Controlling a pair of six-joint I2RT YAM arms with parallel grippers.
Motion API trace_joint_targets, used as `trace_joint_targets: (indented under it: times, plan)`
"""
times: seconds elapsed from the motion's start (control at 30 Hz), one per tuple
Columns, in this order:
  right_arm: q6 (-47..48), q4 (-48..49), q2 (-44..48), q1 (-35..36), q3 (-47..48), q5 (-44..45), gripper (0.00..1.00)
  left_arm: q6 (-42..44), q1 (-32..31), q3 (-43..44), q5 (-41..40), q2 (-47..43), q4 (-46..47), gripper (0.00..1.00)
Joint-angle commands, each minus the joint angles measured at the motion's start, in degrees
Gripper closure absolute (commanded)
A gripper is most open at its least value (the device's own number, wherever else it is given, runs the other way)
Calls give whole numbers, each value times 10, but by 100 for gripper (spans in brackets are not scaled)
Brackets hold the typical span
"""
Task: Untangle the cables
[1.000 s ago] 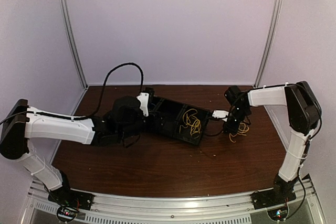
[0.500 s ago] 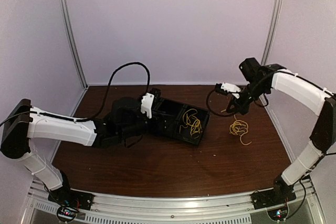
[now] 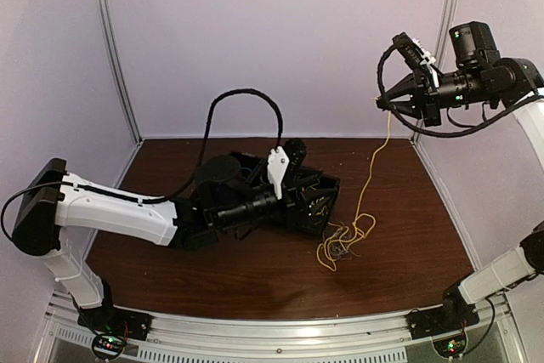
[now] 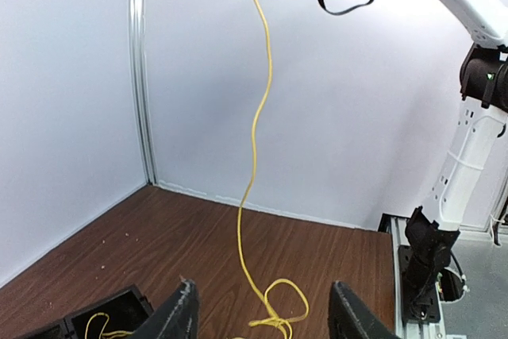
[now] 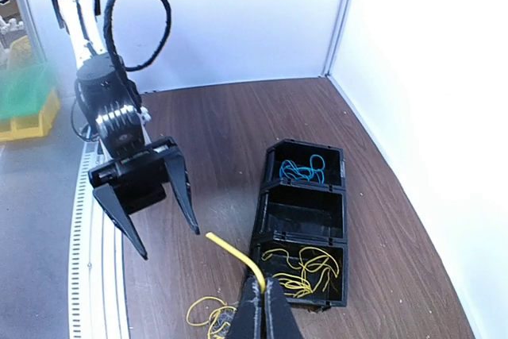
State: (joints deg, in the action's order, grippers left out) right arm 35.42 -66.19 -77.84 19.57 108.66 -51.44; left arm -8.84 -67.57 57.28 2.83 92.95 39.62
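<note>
My right gripper [image 3: 384, 105] is raised high at the back right and shut on one end of a yellow cable [image 3: 367, 178]. The cable hangs down to a small tangle [image 3: 340, 244] of yellow and grey loops on the table. The right wrist view shows the shut gripper [image 5: 262, 301] pinching the yellow cable [image 5: 232, 250], with the tangle [image 5: 208, 317] below. My left gripper [image 3: 308, 220] is open and empty, well above the table. In the left wrist view it [image 4: 266, 317] points at the hanging cable [image 4: 252, 156] and the tangle [image 4: 278, 319].
A black three-compartment bin [image 5: 343, 196] lies mid-table. It holds blue cables [image 5: 302, 169] in one end cell and yellow cables [image 5: 305, 271] in the other; the middle cell is empty. In the top view the left arm partly covers the bin [image 3: 331, 191].
My right gripper has risen from table height to high at the back right, drawing a yellow cable up from the tangle. The tangle slid left. My left arm swung right along the bin.
</note>
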Motion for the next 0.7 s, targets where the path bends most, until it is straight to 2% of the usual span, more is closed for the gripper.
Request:
trace_joint_targets:
  times: [0.0,0.2,0.37,0.47,0.57,0.67]
  plan:
    - [-79,77,12,1,-23,-104,100,28,-5,50,16,53,57,43]
    - [-134,165,33,8,-41,-117,100,12,-16,99,51,148,95,42]
    - [-158,189,32,9,26,-134,100,6,-20,139,31,227,126,42]
    - [-193,224,27,8,60,-155,100,13,-19,201,28,300,120,43]
    - [-217,245,17,8,97,-165,100,12,-19,270,29,370,88,54]
    - [-221,248,3,2,154,-155,100,-8,-20,272,34,399,97,63]
